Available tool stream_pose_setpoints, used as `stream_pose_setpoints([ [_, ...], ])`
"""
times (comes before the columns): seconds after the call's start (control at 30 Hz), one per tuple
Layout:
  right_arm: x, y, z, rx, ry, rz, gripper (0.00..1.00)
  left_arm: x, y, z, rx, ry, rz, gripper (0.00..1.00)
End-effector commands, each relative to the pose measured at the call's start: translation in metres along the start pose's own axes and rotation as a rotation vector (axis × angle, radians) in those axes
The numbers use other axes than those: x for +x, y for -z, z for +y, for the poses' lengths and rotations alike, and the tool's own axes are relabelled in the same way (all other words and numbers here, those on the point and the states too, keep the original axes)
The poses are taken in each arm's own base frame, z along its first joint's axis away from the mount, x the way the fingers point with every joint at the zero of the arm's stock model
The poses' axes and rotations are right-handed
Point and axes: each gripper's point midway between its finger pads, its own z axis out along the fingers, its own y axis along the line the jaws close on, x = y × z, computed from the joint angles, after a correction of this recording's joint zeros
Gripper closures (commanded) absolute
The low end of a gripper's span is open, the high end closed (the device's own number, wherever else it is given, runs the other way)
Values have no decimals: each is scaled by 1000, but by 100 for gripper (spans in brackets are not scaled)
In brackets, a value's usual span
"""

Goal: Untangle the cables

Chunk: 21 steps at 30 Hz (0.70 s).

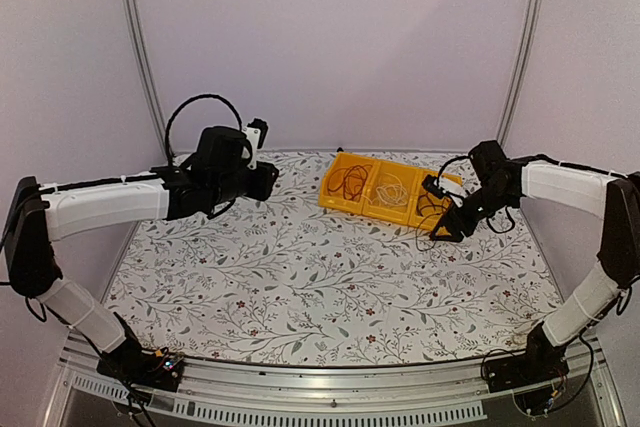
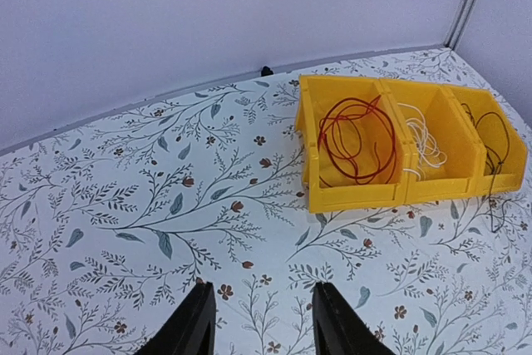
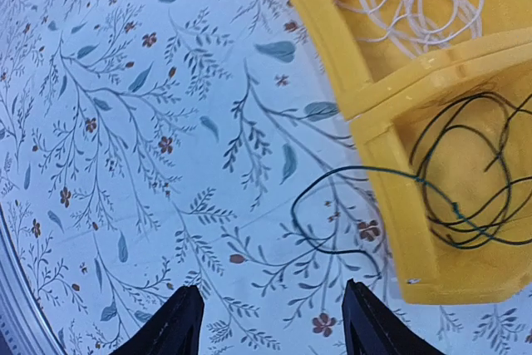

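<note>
Yellow moulded plastic makes up a row of three open-fronted bins (image 2: 356, 197) standing side by side on the surface (image 1: 300, 277), which is pale and printed with thin leafy sprigs and small brown flowers. Each bin has one thin, string-like wire coiled loosely in it. In the left wrist view, the red-brown cable (image 2: 357, 122) is in the left bin, the white cable (image 2: 424, 143) in the middle one, and the dark green cable (image 3: 453, 201) in the right one. One loop of the dark green cable spills over the low front wall onto the surface.

The right end effector (image 3: 274, 326) hovers just in front of that spilled loop, near the right bin's corner. Its black fingers are spread wide, gripping nothing and touching nothing. The left end effector (image 2: 264, 326) is well back from the bins, facing the red-brown coil. Its fingers are also parted and empty, held above bare patterned surface.
</note>
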Motion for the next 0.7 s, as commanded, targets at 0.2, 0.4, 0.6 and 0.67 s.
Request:
stream_pose_setpoints([
  [0.2,6,-51,10,-42,-60,79,40,0,9,7,2,48,-8,57],
  [0.4,2,-79,-2,-18,-131,111,40,6,16,11,-6,88,-4,57],
  [0.6,7,-98,-8,-18,-205,155,44,12,25,20,-36,103,-9,57],
  [0.67,13,-105,-8,-25,-223,177,47,12,27,22,-40,107,-11,57],
])
